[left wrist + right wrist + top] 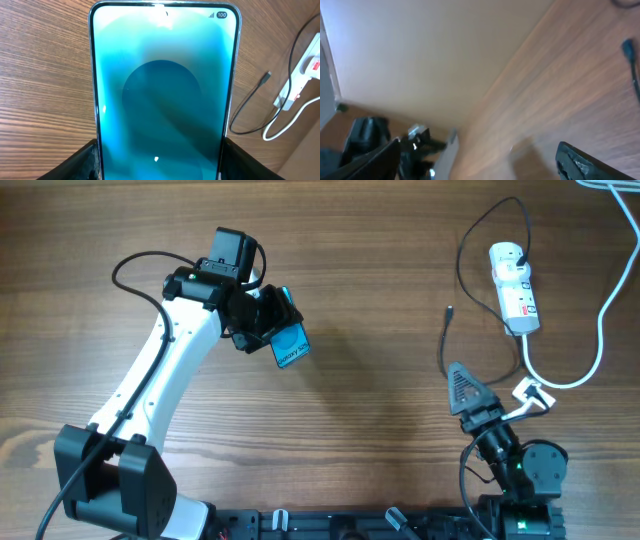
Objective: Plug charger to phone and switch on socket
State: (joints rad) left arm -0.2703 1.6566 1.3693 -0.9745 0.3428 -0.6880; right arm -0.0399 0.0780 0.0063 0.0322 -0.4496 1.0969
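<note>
My left gripper (268, 323) is shut on the phone (291, 345), holding it above the table at the left of centre. In the left wrist view the phone's cyan screen (162, 90) fills the middle of the frame, with a black finger (82, 162) against each long edge. The charger's thin black cable runs from the socket (514, 285) at the far right in a loop, and its small plug (449, 310) lies loose on the wood. My right gripper (466, 388) hovers below that plug, open, with nothing between its fingers (582, 162). The plug (628, 48) shows at the right wrist view's upper right.
A thick white cable (604, 320) curves from the top right corner down to the lower end of the white socket. The socket (311, 61) and charger plug (266, 76) also show at the left wrist view's right edge.
</note>
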